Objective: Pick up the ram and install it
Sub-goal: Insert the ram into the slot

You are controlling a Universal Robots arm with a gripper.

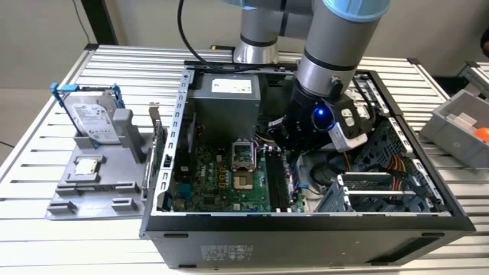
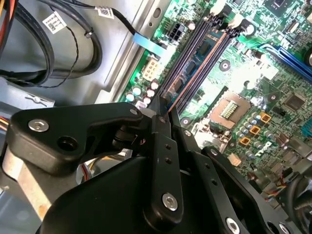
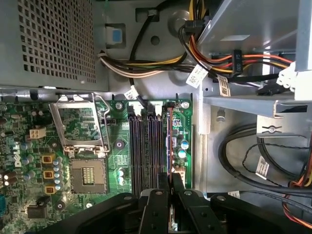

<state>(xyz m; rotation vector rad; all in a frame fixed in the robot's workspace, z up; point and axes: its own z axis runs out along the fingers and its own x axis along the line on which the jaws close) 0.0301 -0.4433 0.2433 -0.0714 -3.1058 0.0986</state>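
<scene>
My gripper [image 1: 284, 136] is down inside the open computer case [image 1: 176, 172], over the black memory slots [image 1: 276, 180] of the green motherboard. In both wrist views its black fingers are shut on the ram [image 3: 169, 146], which shows edge-on as a thin brownish strip. The strip runs along the outermost memory slot [image 3: 161, 146], next to the board's edge. In the second wrist view the ram [image 2: 195, 73] stretches away from the gripper [image 2: 161, 106] along the slots [image 2: 207, 48]. I cannot tell whether it is seated in the slot or just above it.
The empty processor socket [image 3: 83, 144] lies beside the slots. Bundled cables [image 3: 204, 66] and a metal drive cage [image 1: 382, 189] crowd the case's other side. Outside, a grey stand [image 1: 91, 195] holds a hard drive [image 1: 91, 117] and a small chip [image 1: 86, 166]. A grey bin [image 1: 458, 123] sits at the exterior view's right.
</scene>
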